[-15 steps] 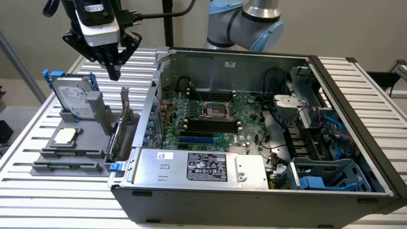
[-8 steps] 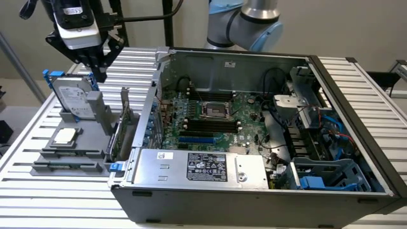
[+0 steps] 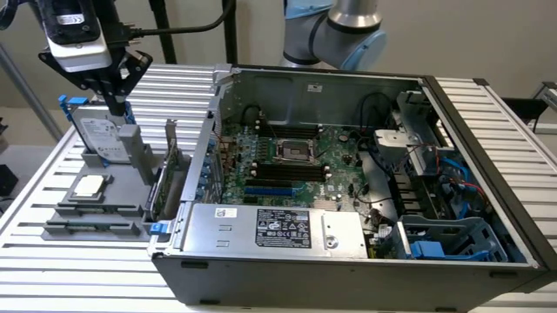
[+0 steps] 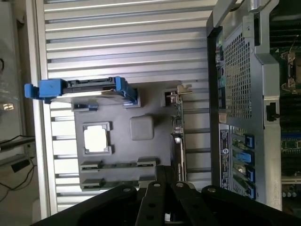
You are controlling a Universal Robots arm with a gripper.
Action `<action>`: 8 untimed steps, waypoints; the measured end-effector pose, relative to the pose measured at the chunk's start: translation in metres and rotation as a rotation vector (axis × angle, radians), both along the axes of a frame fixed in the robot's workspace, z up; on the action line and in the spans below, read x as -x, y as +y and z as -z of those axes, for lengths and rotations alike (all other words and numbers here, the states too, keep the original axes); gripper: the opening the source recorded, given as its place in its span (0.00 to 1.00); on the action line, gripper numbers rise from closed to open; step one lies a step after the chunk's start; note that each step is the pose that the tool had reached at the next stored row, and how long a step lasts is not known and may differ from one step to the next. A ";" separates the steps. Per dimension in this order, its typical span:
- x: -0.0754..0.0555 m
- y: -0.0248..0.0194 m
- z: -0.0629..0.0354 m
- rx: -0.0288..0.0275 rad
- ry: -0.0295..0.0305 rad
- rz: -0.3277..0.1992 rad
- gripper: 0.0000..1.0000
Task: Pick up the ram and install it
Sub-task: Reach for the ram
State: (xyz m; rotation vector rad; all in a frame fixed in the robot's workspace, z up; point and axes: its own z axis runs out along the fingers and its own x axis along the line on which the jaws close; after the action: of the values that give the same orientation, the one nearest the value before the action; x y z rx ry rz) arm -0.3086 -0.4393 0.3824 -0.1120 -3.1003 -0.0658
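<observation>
Upper left, a closed, seemingly empty gripper (image 3: 116, 111) is hovering; ram (image 3: 91, 225) is waiting lower left, and pickup likely needs opened jaws.

Bright, even, diffuse light, no hard shadows. Glare streaked the slatted table (image 4: 122, 42) in the wrist view; the computer case (image 3: 348, 98) interior was dimmer, softly shadowed.

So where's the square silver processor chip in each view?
Exterior view: processor chip on the grey holder, at the exterior view's left, in front of the hard drive.
Wrist view: chip in the holder's square pocket beside the hard drive.
Shared landmark: the blue-framed hard drive.
</observation>
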 end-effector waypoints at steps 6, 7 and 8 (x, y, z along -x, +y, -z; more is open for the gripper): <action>0.008 -0.0096 0.0011 0.0010 0.0013 0.000 0.11; 0.009 -0.0116 0.0013 0.0010 0.0013 0.000 0.11; 0.010 -0.0136 0.0014 0.0010 0.0013 0.000 0.11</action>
State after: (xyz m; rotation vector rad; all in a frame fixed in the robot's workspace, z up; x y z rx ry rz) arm -0.3186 -0.4529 0.3809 -0.1121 -3.0991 -0.0642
